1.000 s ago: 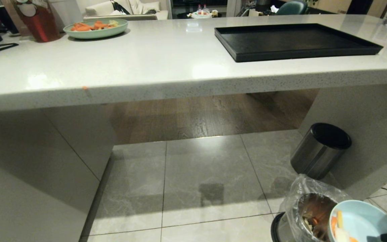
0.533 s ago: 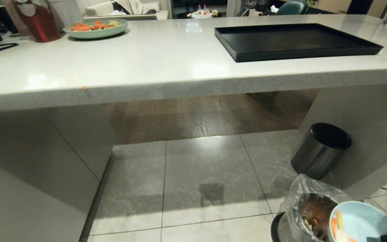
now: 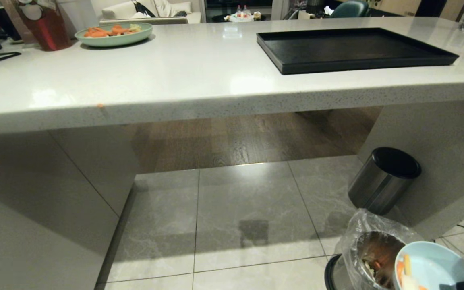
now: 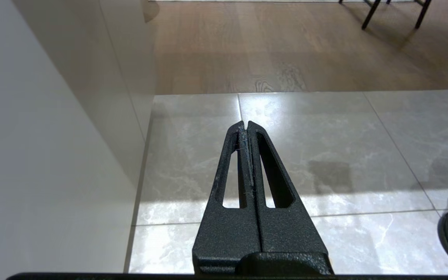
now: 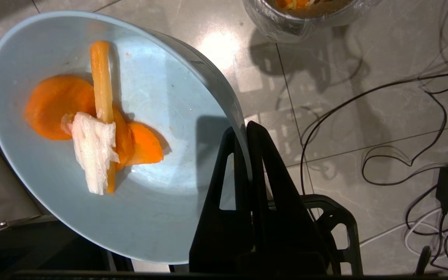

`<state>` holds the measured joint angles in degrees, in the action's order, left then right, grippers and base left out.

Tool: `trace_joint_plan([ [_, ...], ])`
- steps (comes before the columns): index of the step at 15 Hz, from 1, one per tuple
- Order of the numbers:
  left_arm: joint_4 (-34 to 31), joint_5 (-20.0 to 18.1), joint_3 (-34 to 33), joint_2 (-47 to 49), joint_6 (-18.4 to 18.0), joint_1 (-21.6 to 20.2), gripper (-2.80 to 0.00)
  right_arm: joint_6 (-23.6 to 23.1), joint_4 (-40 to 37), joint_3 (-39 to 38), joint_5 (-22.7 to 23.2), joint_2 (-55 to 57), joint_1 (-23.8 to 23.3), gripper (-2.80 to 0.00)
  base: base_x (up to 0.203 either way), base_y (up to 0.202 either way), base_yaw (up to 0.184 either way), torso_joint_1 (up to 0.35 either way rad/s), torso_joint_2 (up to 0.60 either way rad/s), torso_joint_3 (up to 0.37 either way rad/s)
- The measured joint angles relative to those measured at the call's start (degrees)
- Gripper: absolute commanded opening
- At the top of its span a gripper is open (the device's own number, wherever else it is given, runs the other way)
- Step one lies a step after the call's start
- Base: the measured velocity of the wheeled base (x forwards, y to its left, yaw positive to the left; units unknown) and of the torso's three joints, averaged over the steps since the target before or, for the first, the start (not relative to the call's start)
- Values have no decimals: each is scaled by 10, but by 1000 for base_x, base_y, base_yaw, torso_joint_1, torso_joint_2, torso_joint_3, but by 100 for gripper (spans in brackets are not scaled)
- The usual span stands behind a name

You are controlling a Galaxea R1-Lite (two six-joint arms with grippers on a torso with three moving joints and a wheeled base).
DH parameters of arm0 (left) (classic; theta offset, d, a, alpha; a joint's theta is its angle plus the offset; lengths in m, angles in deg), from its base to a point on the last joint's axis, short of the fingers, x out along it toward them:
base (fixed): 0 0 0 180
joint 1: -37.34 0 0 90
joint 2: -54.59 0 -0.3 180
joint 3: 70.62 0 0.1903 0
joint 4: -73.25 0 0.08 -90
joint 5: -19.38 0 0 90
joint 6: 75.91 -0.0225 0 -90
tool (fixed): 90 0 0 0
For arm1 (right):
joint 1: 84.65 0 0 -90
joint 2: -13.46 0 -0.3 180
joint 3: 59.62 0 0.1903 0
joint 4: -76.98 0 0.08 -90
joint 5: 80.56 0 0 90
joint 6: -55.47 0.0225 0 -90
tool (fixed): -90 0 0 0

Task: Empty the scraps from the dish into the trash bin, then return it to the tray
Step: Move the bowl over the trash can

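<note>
My right gripper (image 5: 243, 130) is shut on the rim of the dish (image 5: 158, 217), a light-blue bowl, one finger inside and one outside. The dish (image 3: 437, 268) hangs tilted low at the bottom right of the head view, right beside the trash bin (image 3: 371, 255). The scraps (image 5: 91, 132), orange carrot slices and a whitish piece, still cling to its inner wall. The bin (image 5: 286, 19) has a crinkly clear liner and holds food bits. The black tray (image 3: 353, 48) lies bare on the white counter. My left gripper (image 4: 244, 125) hangs shut over the floor tiles, holding nothing.
A steel cylinder with a black lid (image 3: 383, 179) leans on the floor behind the bin. A pale-green plate of carrots (image 3: 113, 34) and a red jar (image 3: 46, 24) stand at the counter's far left. Black cables (image 5: 383, 116) trail over the tiles. The counter's panel (image 4: 53, 136) stands close beside my left gripper.
</note>
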<state>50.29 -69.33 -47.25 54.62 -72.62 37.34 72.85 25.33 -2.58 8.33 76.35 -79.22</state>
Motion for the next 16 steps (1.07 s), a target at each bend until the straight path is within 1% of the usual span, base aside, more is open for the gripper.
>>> trace_joint_plan([
  [7,-1,0,0,0,0,0,-280,0,-1,0,-1,1,0,-280,4,7,-164,5,3,3],
  [9,-1,0,0,0,0,0,-280,0,-1,0,-1,0,0,-280,3,5,-114,-1,5,4],
  [16,-1,0,0,0,0,0,-280,0,-6,-2,-2,-5,0,-280,0,0,0,0,0,0],
])
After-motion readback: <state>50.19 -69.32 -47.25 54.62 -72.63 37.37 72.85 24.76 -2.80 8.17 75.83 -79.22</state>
